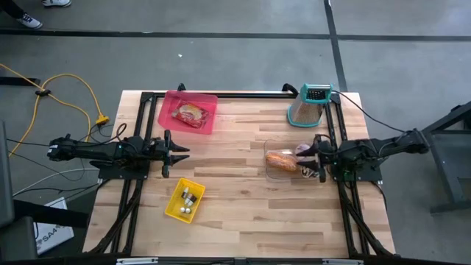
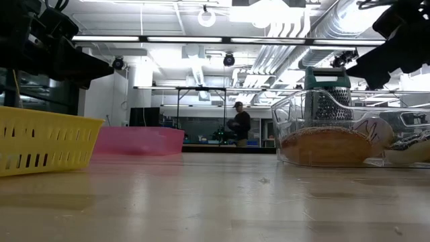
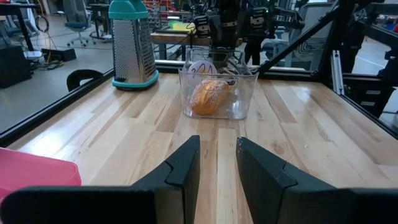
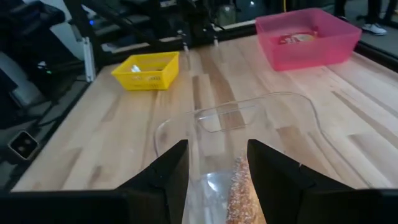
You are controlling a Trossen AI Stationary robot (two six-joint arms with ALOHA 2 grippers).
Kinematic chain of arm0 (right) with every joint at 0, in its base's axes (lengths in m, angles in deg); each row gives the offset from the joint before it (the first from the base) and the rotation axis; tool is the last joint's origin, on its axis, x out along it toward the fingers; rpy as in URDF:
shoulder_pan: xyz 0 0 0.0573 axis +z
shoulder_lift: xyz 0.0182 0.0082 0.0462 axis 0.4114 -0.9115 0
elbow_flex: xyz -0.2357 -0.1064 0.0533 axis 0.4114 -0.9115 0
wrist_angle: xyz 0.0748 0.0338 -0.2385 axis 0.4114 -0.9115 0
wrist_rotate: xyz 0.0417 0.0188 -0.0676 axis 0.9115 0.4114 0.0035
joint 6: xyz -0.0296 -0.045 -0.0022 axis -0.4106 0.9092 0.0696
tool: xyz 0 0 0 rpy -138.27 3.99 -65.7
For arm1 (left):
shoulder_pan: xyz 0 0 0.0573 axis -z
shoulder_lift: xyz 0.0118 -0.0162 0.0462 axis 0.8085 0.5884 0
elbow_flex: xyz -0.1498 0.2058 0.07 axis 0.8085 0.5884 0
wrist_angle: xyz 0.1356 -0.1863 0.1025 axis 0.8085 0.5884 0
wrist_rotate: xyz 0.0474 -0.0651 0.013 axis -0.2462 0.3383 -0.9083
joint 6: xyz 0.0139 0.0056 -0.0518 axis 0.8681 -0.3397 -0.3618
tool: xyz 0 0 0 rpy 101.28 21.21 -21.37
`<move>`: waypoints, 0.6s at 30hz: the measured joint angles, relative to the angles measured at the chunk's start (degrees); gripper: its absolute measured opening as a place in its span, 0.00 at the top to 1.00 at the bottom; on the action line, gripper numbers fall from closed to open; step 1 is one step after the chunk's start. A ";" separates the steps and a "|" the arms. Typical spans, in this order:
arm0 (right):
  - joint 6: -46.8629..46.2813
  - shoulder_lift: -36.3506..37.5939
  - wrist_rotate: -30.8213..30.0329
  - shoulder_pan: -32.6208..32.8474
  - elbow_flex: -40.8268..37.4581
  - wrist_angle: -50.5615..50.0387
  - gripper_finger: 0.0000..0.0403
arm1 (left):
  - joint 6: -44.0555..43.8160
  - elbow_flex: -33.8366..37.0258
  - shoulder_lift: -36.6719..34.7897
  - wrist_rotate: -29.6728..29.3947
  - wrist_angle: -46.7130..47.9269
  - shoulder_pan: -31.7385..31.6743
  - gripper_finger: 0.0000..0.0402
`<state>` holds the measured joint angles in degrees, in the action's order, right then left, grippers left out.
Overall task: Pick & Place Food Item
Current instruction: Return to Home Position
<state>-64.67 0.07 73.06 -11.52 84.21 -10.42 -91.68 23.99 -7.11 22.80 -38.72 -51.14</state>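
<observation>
A clear plastic container (image 1: 283, 163) stands on the table right of centre. In it lie a golden bread roll (image 1: 281, 160) (image 3: 208, 96) and, at its right end, a pale round item (image 1: 304, 150) and a dark-and-white one (image 1: 310, 174). My right gripper (image 4: 217, 149) (image 1: 314, 157) is open above the container's right end, slanting slightly down, with the roll (image 4: 239, 186) showing below the gap. My left gripper (image 3: 217, 146) (image 1: 182, 153) is open and level at the table's left, pointing toward the container, with nothing between its fingers.
A pink basket (image 1: 188, 112) with a food packet stands at the far left. A yellow basket (image 1: 185, 200) with small items sits near the front left. A teal-topped metal grater (image 1: 309, 104) stands at the far right. Bare wood lies between the baskets and the container.
</observation>
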 joint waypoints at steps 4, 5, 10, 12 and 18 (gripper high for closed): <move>0.03 1.84 1.68 0.00 -2.54 4.36 0.62 | 0.02 0.00 0.00 0.00 0.00 -0.02 0.75; 0.04 2.16 2.27 0.00 -3.46 5.93 0.62 | 0.02 0.00 0.00 0.02 0.00 -0.02 0.75; 0.90 2.94 5.54 0.00 -8.09 13.80 0.62 | 0.02 0.00 0.02 0.02 0.00 0.00 0.75; 1.07 2.93 6.22 0.00 -9.69 16.88 0.62 | 0.02 0.00 0.00 0.02 0.00 0.00 0.75; 1.11 2.93 9.11 0.00 -10.54 18.49 0.62 | 0.02 -0.02 0.02 0.00 0.02 0.00 0.75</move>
<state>-63.56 3.00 82.18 -11.52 73.66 8.07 -91.66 23.98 -7.09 22.80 -38.70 -51.15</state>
